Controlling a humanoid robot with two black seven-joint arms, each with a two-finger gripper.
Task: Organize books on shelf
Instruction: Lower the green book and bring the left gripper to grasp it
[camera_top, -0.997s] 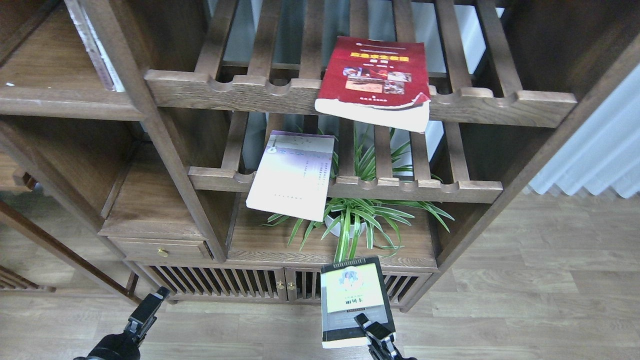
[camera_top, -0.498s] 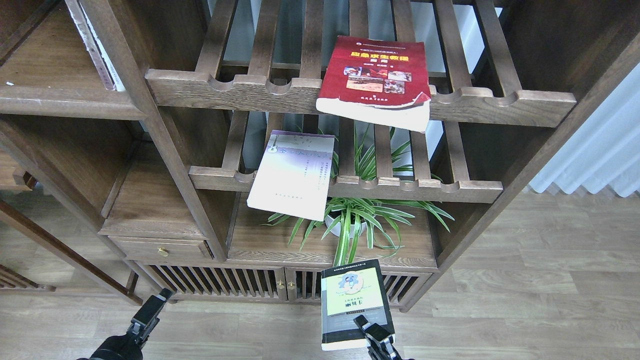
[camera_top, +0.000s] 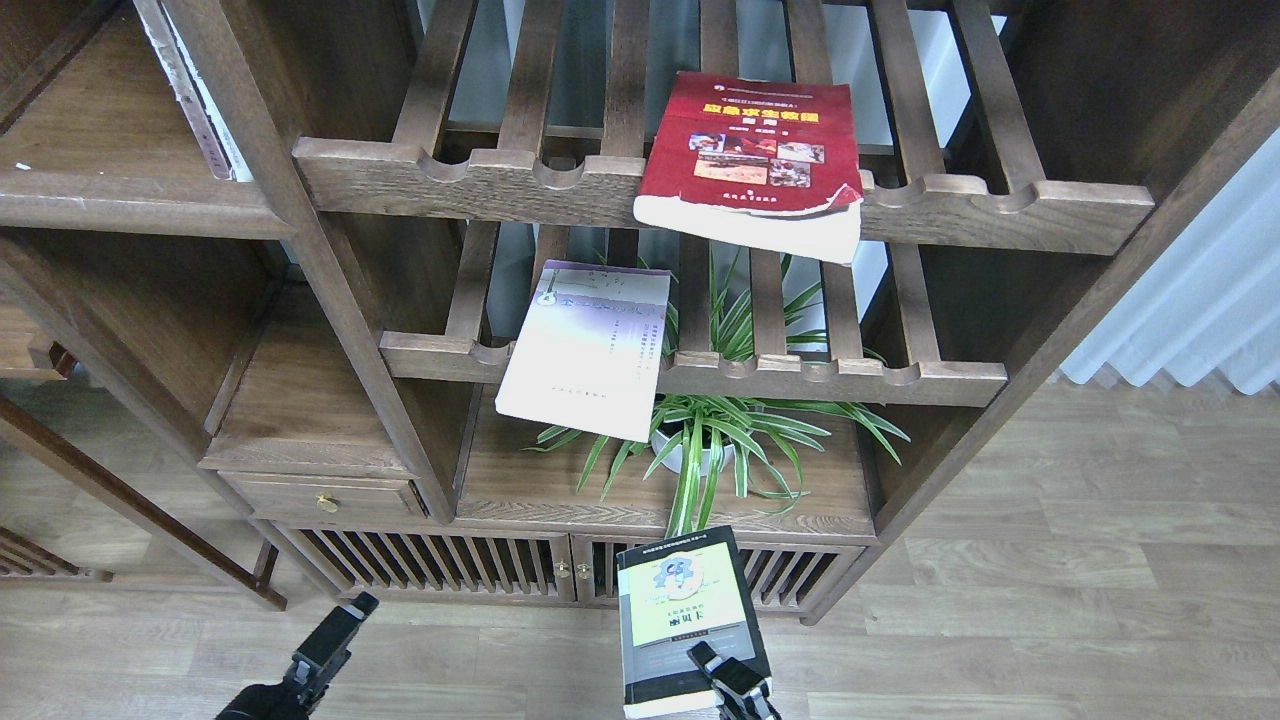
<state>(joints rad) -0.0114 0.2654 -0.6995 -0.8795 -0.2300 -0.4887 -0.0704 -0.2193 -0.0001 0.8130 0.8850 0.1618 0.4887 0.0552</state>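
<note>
Right gripper (camera_top: 722, 678) clamped on near edge of black-grey paperback with yellow-green panel (camera_top: 686, 618), held flat in mid-air. Ahead and above: white-lavender paperback (camera_top: 588, 345) overhanging lower slatted rack (camera_top: 800, 378); thick red paperback (camera_top: 755, 155) on upper rack. Solid dark-brown shelf board (camera_top: 140, 195) far up-left. Left gripper (camera_top: 335, 632) empty, opening indistinct. Likely risk: edge-only pinch, book sagging or slipping; potted spider plant (camera_top: 715, 425) snagged during lift.

Three books show: a red one (camera_top: 752, 150) far up, a white-lavender one (camera_top: 590, 345) in the middle, a black-grey one (camera_top: 690, 615) nearest. There are two slatted racks (camera_top: 480, 180) (scalloped rails) and one potted plant (camera_top: 715, 440).
</note>
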